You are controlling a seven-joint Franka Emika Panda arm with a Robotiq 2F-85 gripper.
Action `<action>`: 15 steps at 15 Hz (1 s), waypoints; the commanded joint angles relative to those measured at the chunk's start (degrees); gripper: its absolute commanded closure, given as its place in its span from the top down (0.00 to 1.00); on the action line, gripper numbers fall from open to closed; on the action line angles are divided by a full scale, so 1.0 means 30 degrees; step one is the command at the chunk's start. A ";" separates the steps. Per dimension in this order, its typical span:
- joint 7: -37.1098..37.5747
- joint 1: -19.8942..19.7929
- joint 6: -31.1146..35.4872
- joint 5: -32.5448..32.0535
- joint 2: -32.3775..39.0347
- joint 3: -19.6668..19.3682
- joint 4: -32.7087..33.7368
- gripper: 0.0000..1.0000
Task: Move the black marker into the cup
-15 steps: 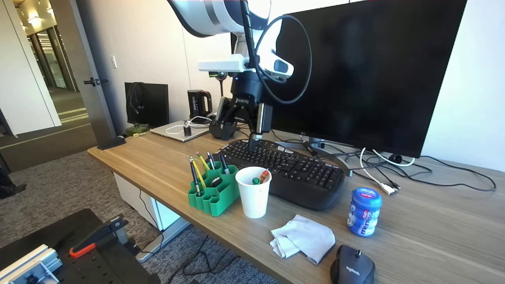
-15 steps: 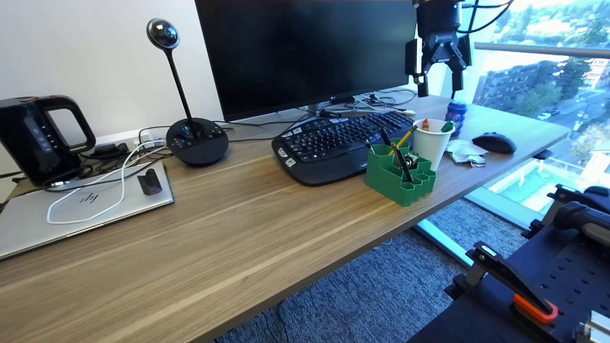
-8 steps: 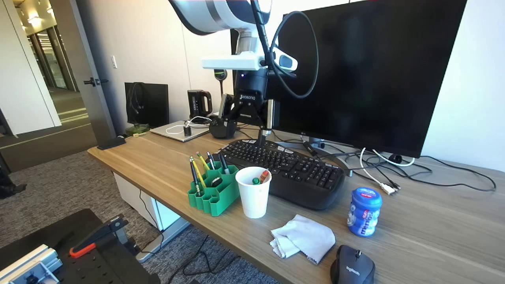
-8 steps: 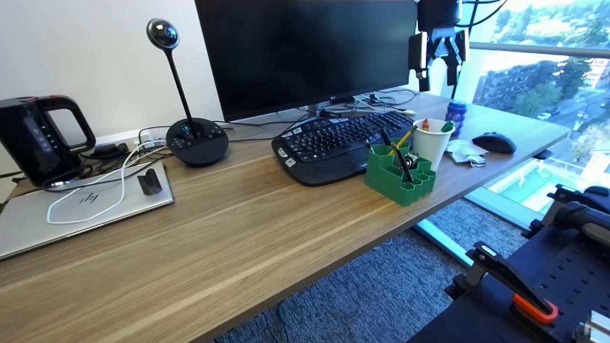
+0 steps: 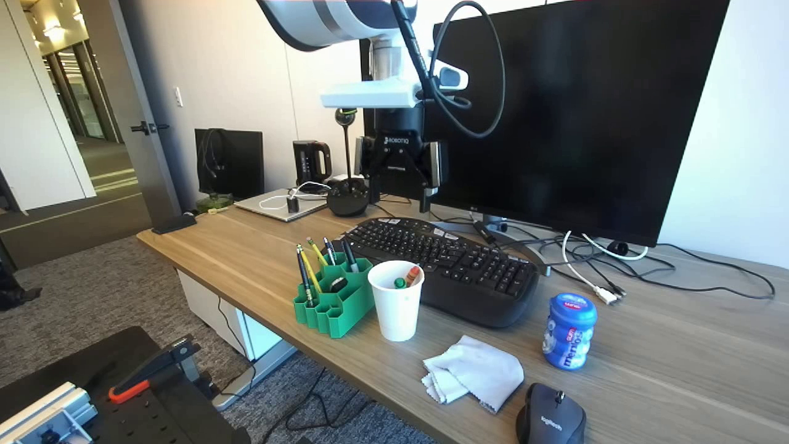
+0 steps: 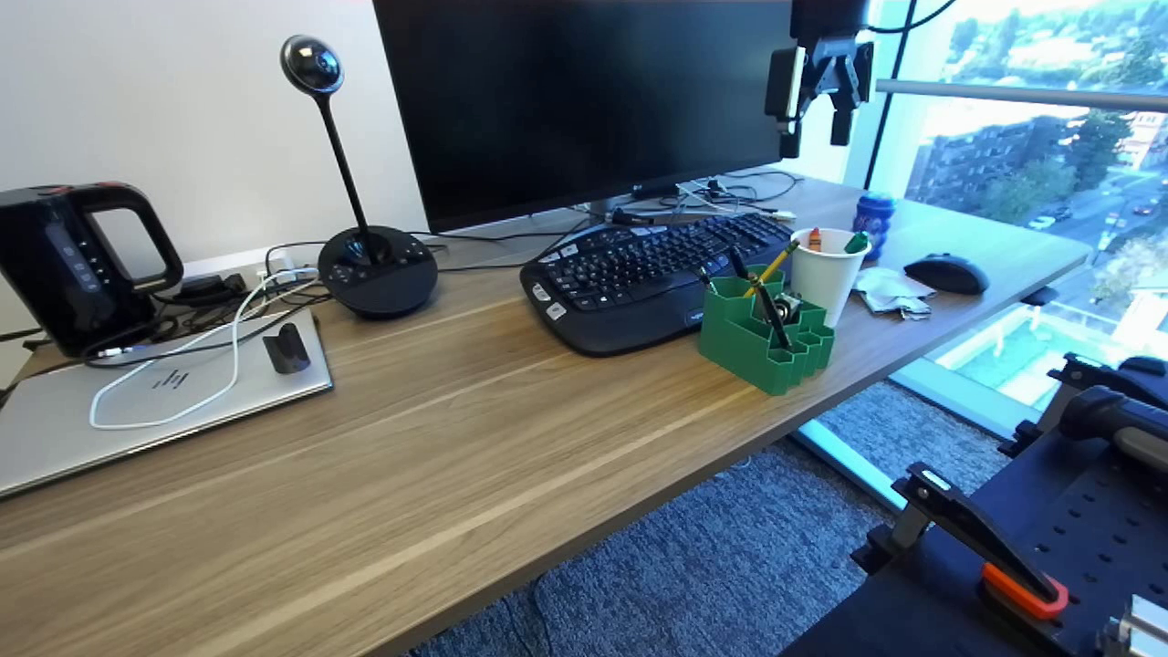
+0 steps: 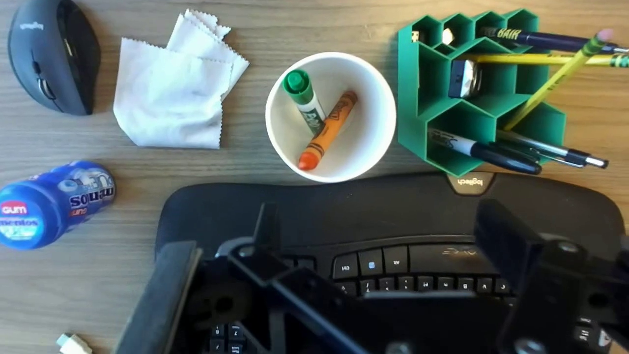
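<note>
The black marker (image 7: 506,158) leans in a compartment of the green organizer (image 7: 410,88), its dark cap sticking out. It also shows in both exterior views (image 5: 350,256) (image 6: 737,265). The white paper cup (image 5: 396,311) stands upright beside the organizer, and shows in an exterior view (image 6: 821,285) and the wrist view (image 7: 366,132). A green-capped marker (image 7: 304,96) and an orange crayon (image 7: 331,128) lie in it. My gripper (image 5: 399,196) is open and empty, high above the keyboard, apart from cup and organizer. Its spread fingers show in the wrist view (image 7: 378,221).
The black keyboard (image 5: 444,265) lies behind the cup and organizer, before the large monitor (image 5: 555,123). A white cloth (image 7: 172,93), a mouse (image 7: 51,56) and a blue gum bottle (image 7: 54,204) lie or stand beyond the cup. Pencils and pens stick up from the organizer.
My gripper has risen and shifted, to the right in an exterior view, turning more upright. It stays open. The cup, organizer and markers have not moved.
</note>
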 commanded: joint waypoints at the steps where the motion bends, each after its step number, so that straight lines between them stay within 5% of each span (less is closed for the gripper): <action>1: -0.1176 -0.0267 0.1271 -0.0082 -0.0963 0.0379 -0.1224 1.00; 4: -0.1406 -0.0213 0.1211 -0.0137 -0.1156 0.0376 -0.1537 1.00; 7: -0.1293 -0.0208 -0.1788 0.0188 -0.1235 0.0450 -0.1287 1.00; 8: -0.1009 -0.0156 -0.0412 -0.0058 -0.0625 0.0314 -0.0986 1.00; 15: -0.1006 -0.0160 -0.0514 -0.0058 -0.0556 0.0318 -0.1011 1.00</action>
